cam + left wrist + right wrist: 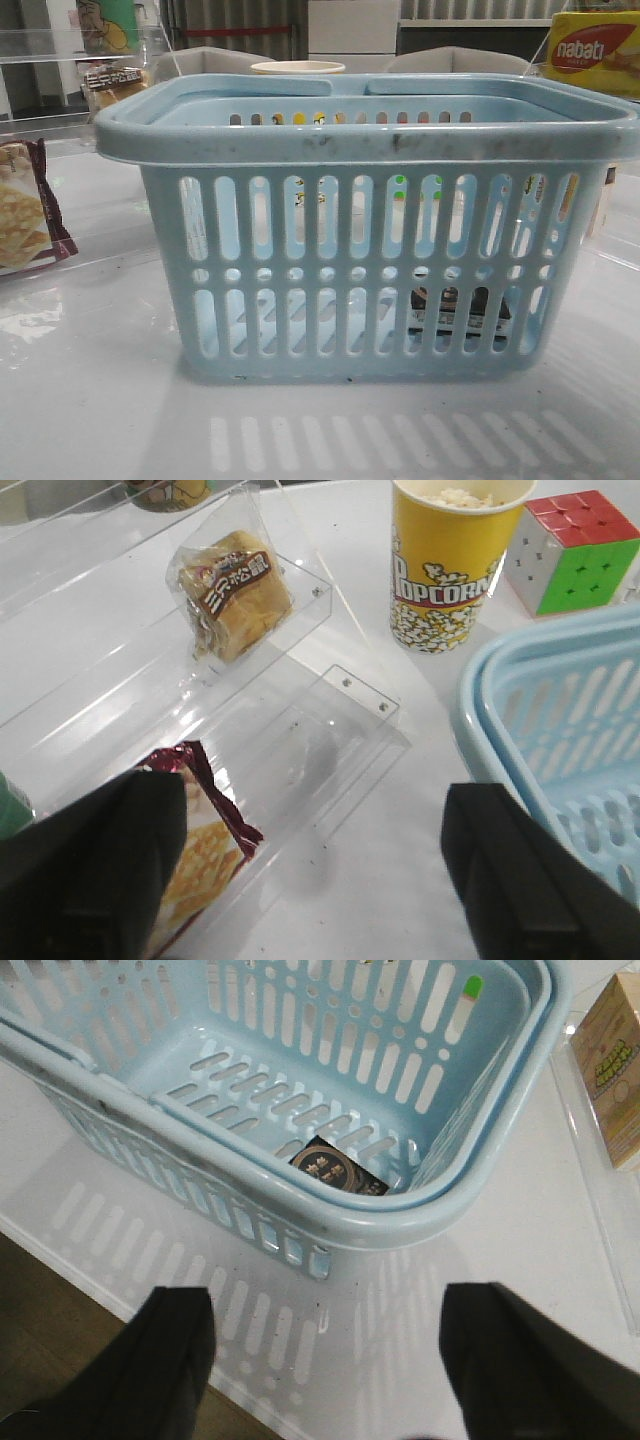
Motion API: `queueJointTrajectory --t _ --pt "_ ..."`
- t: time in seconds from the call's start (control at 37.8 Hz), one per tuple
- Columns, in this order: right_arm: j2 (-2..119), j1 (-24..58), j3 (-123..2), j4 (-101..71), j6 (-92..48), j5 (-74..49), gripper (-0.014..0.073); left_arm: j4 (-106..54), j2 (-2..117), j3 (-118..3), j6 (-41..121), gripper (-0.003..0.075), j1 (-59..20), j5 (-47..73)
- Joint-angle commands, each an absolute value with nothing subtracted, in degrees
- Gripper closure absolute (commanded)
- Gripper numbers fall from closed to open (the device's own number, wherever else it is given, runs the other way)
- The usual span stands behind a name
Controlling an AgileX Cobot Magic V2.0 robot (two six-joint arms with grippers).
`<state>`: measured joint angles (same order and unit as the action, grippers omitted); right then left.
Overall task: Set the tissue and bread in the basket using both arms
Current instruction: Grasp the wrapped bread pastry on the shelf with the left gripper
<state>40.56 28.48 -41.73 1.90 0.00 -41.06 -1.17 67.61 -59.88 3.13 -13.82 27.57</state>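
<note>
The light-blue basket (370, 140) stands mid-table and fills the front view. The tissue (337, 1170), a dark flat pack, lies on the basket floor near a corner; it shows through the slots in the front view (460, 305). The bread (232, 595), golden in a clear wrapper, lies on a step of a clear acrylic shelf; it also shows at the back left of the front view (112, 82). My left gripper (320, 880) is open and empty above the table, between the shelf and the basket (560, 730). My right gripper (325, 1360) is open and empty outside the basket rim (400, 1220), near the table's front edge.
A maroon-edged cracker packet (205, 855) lies by my left finger, also visible in the front view (25, 205). A popcorn cup (455, 565) and a colour cube (575, 550) stand behind the basket. A yellow nabati box (592, 50) is back right. A beige carton (615, 1060) stands right of the basket.
</note>
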Motion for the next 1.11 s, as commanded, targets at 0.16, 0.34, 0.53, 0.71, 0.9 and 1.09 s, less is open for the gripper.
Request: queueJointTrajectory --t 0.16,0.34,0.53,0.71,0.9,1.09 --pt "40.3 28.4 -43.3 2.5 -0.5 -37.4 0.0018 -1.4 82.3 -76.4 3.1 0.0107 -9.4 23.7" --pt "40.3 28.4 -43.3 2.5 -0.5 -37.4 0.0018 -2.5 94.2 -87.2 3.1 0.0108 -6.6 25.7" --pt "40.3 28.4 -43.3 2.5 -0.5 -37.4 0.0018 -2.8 103.8 -95.7 3.1 0.0108 -6.1 25.8" --pt "40.3 28.4 -43.3 2.5 -0.5 -37.4 0.0018 -3.0 111.6 -101.2 3.1 0.0108 -6.0 23.6" --pt "40.3 28.4 -43.3 2.5 -0.5 -37.4 0.0018 -2.8 115.4 -102.9 3.1 0.0125 -6.0 21.2" --pt "40.3 28.4 -43.3 2.5 -0.5 -37.4 0.0018 -2.6 116.2 -102.9 3.1 0.0381 -6.0 20.7"
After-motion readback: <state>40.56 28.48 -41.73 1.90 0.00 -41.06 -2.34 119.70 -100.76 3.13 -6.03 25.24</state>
